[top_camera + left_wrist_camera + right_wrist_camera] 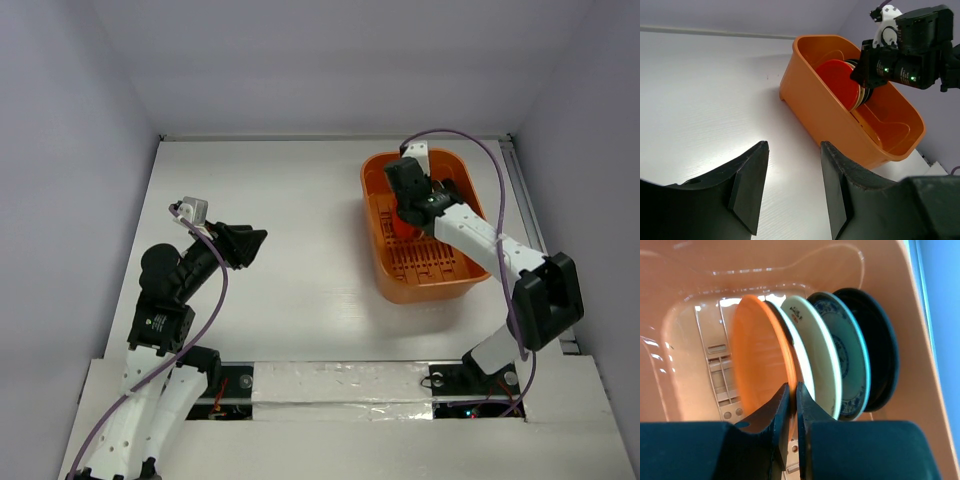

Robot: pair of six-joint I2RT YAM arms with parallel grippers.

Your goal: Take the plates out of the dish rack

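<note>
The right gripper (792, 390), nearly closed, pinched the orange plate (757, 360) by its rim. That thin hold could slip, or drag the neighbouring cream plate (812, 345). The left gripper (791, 165) hung part-open, empty.

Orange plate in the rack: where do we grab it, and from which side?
Its top rim, from above, one finger on each face. The orange plate stands on edge in the dish rack, cream plate close behind, so only the rim is free. The right end effector pinches there.
</note>
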